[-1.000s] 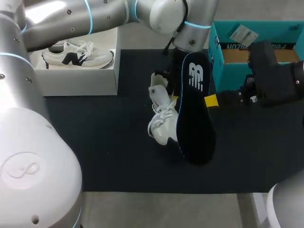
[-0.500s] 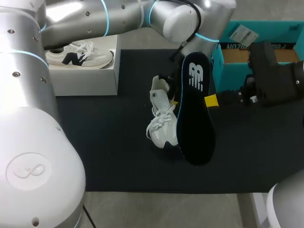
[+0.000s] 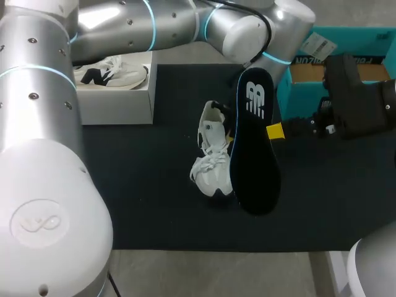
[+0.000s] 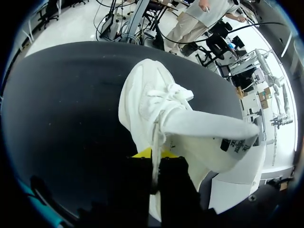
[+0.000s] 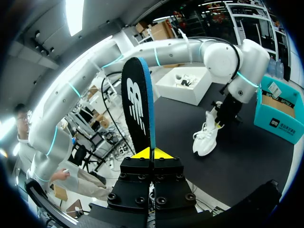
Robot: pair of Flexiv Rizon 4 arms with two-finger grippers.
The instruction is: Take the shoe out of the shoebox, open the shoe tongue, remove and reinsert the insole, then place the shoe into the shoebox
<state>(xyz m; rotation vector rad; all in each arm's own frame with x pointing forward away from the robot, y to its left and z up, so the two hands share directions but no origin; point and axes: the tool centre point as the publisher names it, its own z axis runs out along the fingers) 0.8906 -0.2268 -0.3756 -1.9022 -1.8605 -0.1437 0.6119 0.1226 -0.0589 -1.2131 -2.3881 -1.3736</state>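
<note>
Left gripper: clenched on a thin white edge at the opening of the shoe (heel rim or tongue, I cannot tell which).
Shoe: middle of the head frame, toe pointing down over the black mat. Whether the toe rests on the mat is unclear.
Right gripper: pinched on one edge of the dark insole, which stands just right of the shoe and overlaps it in the head view.
Shoebox: teal, upper right of the head frame, partly behind your right arm.
Risk 1: the left grip is narrow, so the shoe may swing or slip out once the insole pushes against it.
Risk 2: the insole is long and held at one edge only, so it will likely flex and snag on the laces or collar instead of entering.
Risk 3: your two grippers sit close together, and a small misaim could knock fingers.
Not in play: white box, upper left, with another shoe.
</note>
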